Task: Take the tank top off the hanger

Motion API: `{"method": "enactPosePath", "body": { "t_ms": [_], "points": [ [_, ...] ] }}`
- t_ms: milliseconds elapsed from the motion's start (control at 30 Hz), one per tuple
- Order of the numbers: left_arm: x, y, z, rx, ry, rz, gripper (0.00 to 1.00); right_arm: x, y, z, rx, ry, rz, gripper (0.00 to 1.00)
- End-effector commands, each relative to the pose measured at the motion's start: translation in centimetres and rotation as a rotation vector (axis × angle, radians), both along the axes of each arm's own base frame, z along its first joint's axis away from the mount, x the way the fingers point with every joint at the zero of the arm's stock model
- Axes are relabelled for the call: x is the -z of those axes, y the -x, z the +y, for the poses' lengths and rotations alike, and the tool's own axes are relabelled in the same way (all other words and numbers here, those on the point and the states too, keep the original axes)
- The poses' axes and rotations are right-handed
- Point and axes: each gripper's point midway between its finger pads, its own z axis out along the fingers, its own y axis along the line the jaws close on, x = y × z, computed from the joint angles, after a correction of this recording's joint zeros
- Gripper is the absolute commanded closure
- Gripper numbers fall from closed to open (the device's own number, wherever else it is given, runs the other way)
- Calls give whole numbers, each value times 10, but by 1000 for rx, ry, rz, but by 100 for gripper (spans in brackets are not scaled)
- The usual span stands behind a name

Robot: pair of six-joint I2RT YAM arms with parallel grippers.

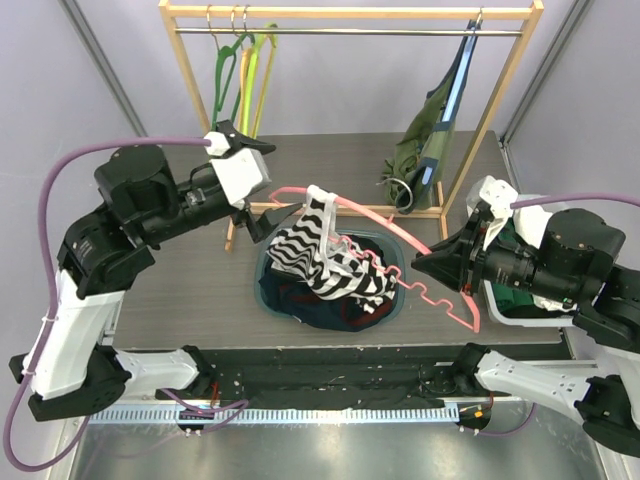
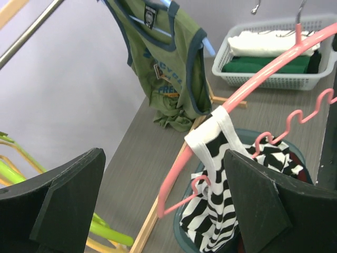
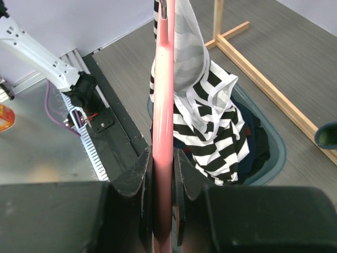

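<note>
The right claw (image 3: pixel 163 168) is clamped on the pink plastic hanger (image 1: pixel 400 232), its two fingers pressed against either side of the thin pink bar near the hook end, and it holds the hanger out in the air above the round teal bin (image 1: pixel 264 287). The black-and-white striped tank top (image 1: pixel 325 255) hangs from the far end of that hanger by one white-edged strap looped over the pink arm. The rest of the fabric sags down and spreads over the dark clothes in the bin. The left claw (image 2: pixel 164 158) hovers just beside the strap end, its jaws wide apart with nothing between them. Behind, on the grey wood-grain surface (image 1: pixel 190 270), stands a light wooden garment rack (image 1: pixel 185 70) carrying bare green hangers (image 1: pixel 235 70) and an olive-green tank top (image 2: pixel 168 58). A white slatted basket (image 2: pixel 274 79) of folded clothes sits near the right arm.
</note>
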Motion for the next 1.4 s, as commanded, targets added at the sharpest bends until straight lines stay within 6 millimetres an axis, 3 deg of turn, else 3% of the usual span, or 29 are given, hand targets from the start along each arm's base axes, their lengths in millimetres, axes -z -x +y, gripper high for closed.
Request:
{"method": "enactPosePath", "body": {
  "t_ms": [0,300,433,500,600,667,900,1000,1200,1333,1367],
  "points": [
    [-16,12,-2,50,101,42,0,-21,-16,0,68,-35,-56,99],
    [51,17,-20,118,40,245,0,-28,-21,-2,92,-41,-82,99],
    [59,7,-26,100,30,252,0,-30,-21,-2,90,-46,-85,99],
    [62,-2,-27,66,25,248,5,-31,-20,-1,85,-49,-86,99],
    [63,-13,-30,33,28,242,17,-30,-19,-2,83,-49,-88,99],
    [60,-26,-32,-16,46,235,38,-29,-17,-1,74,-53,-87,99],
    [60,-29,-44,15,52,260,49,-30,-15,-1,66,-72,-86,99],
    [62,-30,-48,25,45,262,61,-32,-14,-2,67,-76,-91,99],
    [55,-32,-48,20,54,246,100,-28,-14,-2,68,-73,-85,99],
    [35,-31,-41,5,79,200,100,-20,-17,-5,93,-50,-71,99],
    [21,-27,-38,9,100,179,100,-15,-17,-7,102,-36,-61,99]
  ]
}}
